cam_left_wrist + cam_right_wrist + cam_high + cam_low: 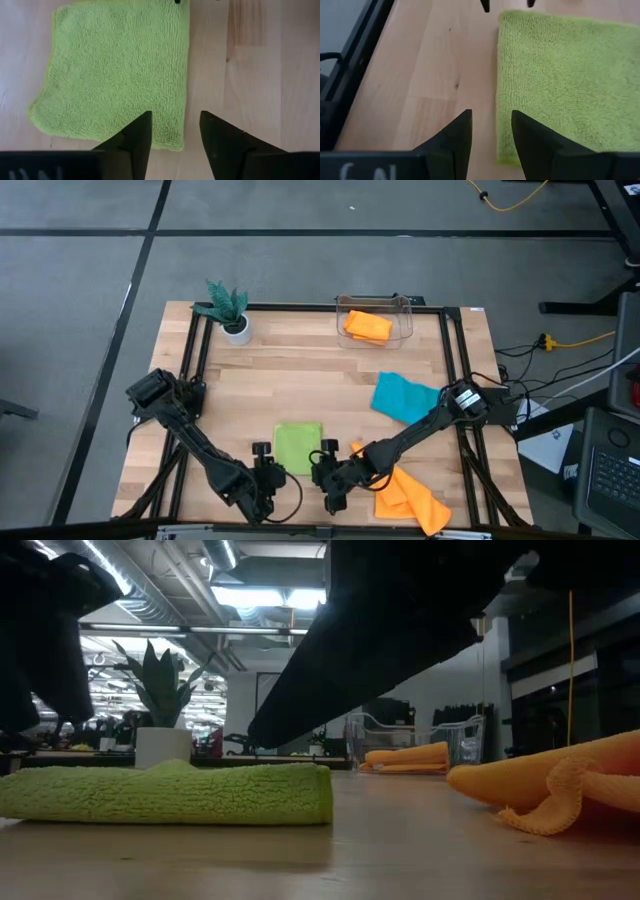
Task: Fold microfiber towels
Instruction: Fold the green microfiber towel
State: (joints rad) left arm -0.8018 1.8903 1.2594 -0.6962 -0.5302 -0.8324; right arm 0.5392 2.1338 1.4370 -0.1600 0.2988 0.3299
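A lime green towel lies flat on the wooden table near its front edge, and its thick, rounded end shows in the low view. My left gripper is open over the towel's near left corner. My right gripper is open at the near right corner, with one finger over the cloth's edge and the other over bare wood. Neither gripper touches the cloth. A teal towel lies at the right. A crumpled orange towel lies at the front right.
A clear bin at the back holds a folded orange towel. A small plant in a white pot stands at the back left. Black frame rails run along the table's sides. Bare wood shows in the table's middle.
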